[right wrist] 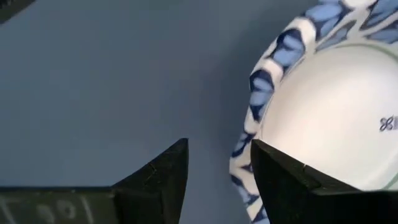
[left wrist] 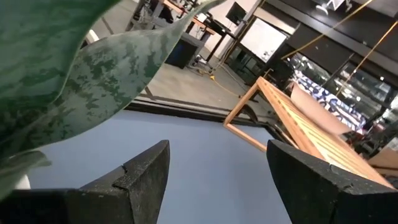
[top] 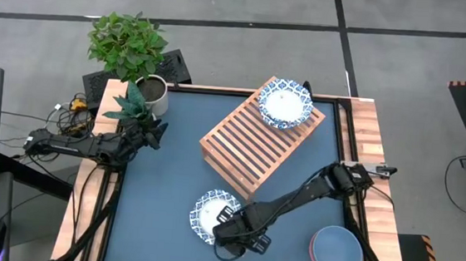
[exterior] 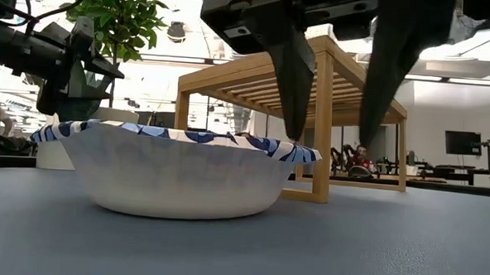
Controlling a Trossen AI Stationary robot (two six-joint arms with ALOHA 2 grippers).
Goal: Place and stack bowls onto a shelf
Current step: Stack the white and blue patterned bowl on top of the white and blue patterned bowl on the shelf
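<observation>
Left gripper point(top: 156, 133) parked at mid-left of the high view beside the potted plants point(top: 131, 52), fingers spread wide, nothing held. Patterned bowl point(top: 212, 216) at lower centre on the blue tabletop point(top: 171, 176); right gripper point(top: 237, 233) down at its rim, fingers parted and straddling the edge, not yet closed. Shelf point(top: 257, 141) at centre, angled, one patterned bowl point(top: 285, 103) on its upper-right end. Blue bowl stack point(top: 336, 249) at lower right, pinkish rim beneath. Risk: thin fluted rim could slip or bowl tip if pinch lands shallow. Inner finger depth hard to read in low view; stack count unclear.
</observation>
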